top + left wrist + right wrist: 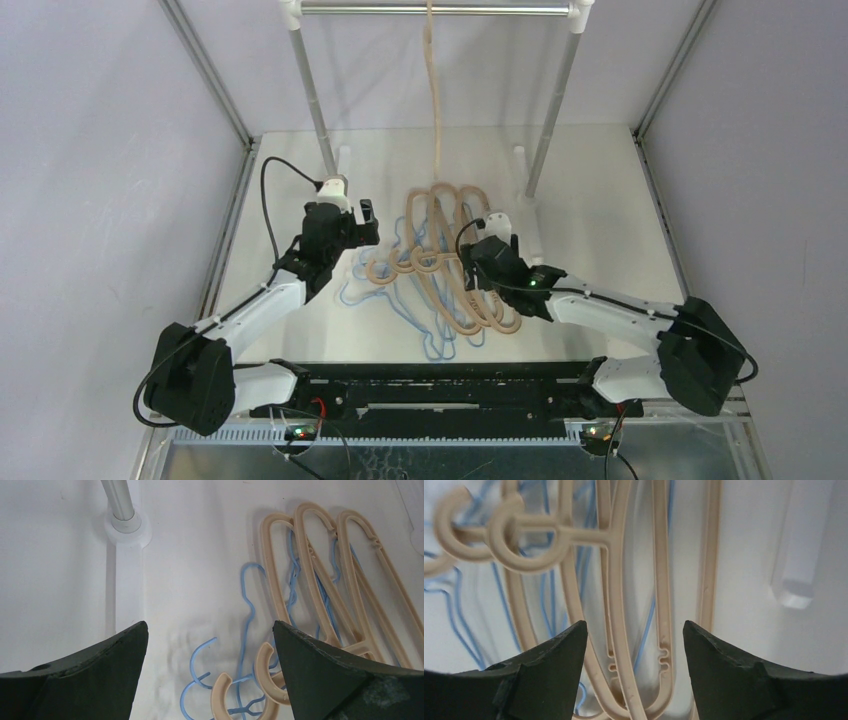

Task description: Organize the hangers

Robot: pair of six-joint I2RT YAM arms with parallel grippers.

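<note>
right tool [634, 625]: part-open, empty | tan hangers [662, 580] at 12, bars running 12–6 through jaw gap | left tool [210, 624]: wide, empty, them at 2 | right nearer

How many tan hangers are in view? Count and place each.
4. One tan hanger hangs from the rail; three lie overlapped on the table among blue hangers. Others may be hidden underneath.

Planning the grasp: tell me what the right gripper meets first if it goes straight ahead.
Most likely the tan hangers lying straight ahead of the right gripper, with the table just beneath; depth is hard to judge.
</note>
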